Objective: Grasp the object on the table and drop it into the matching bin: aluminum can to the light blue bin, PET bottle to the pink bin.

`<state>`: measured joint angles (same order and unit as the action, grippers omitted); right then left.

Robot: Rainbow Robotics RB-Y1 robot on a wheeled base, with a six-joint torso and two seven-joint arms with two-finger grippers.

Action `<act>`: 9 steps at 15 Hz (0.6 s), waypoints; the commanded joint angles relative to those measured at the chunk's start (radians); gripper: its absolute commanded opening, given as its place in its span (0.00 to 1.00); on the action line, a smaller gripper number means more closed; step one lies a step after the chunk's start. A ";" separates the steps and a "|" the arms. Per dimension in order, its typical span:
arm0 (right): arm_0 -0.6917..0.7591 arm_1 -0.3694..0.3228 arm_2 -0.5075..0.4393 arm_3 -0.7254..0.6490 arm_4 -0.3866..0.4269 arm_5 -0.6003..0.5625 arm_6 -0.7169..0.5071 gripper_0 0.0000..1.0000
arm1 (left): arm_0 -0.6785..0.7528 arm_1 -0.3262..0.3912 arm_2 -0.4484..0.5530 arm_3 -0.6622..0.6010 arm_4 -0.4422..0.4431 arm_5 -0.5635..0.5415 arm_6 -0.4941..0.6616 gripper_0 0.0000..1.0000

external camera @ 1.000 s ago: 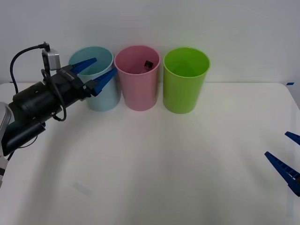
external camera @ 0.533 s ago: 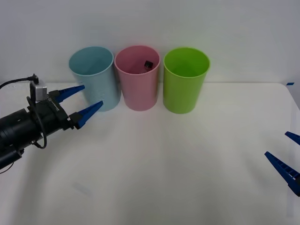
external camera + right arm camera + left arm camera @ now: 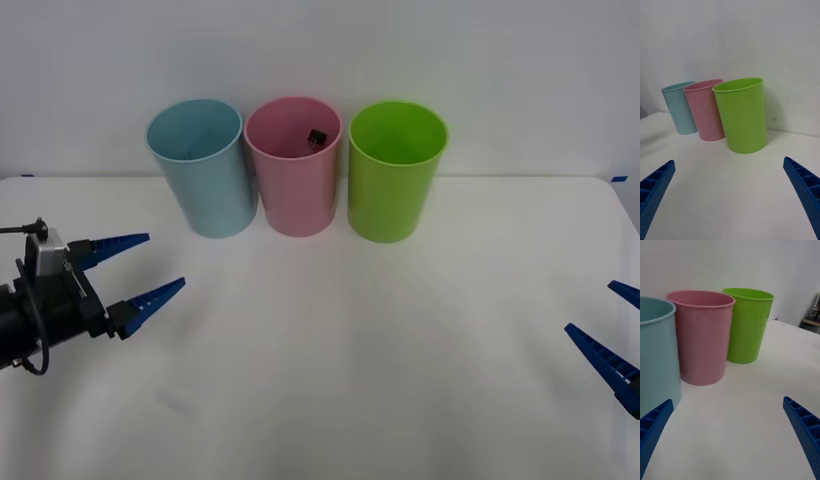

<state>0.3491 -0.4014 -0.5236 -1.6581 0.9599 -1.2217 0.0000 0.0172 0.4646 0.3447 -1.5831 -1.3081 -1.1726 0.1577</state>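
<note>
The pink bin stands in the middle of a row of three at the back of the white table. Inside it, near the right rim, shows the black cap of the PET bottle; the rest of the bottle is hidden by the wall. The light blue bin is to its left. My left gripper is open and empty, well above the table's left side, in front of and left of the light blue bin. My right gripper hangs open and empty at the right edge.
A lime green bin stands right of the pink one. The left wrist view shows the light blue bin, pink bin and green bin close ahead. The right wrist view shows the same row farther off.
My left gripper, open all along, has pulled back from beside the light blue bin's rim, moving down and toward the table's left front. The right gripper has stayed still.
</note>
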 commanded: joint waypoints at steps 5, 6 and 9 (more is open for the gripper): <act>0.000 0.000 0.000 0.000 0.000 0.000 0.000 1.00 | 0.127 0.005 0.123 -0.058 0.004 -0.070 -0.044 1.00; 0.000 0.000 0.000 0.000 0.000 0.000 0.000 1.00 | 0.139 0.009 0.135 -0.061 0.007 -0.071 -0.047 1.00; 0.000 0.000 0.000 0.000 0.000 0.000 0.000 1.00 | 0.173 0.032 0.163 -0.066 0.016 -0.071 -0.052 1.00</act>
<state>0.3491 -0.4014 -0.5236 -1.6581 0.9599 -1.2217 0.0000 0.1840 0.4920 0.5003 -1.6479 -1.2925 -1.2442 0.1061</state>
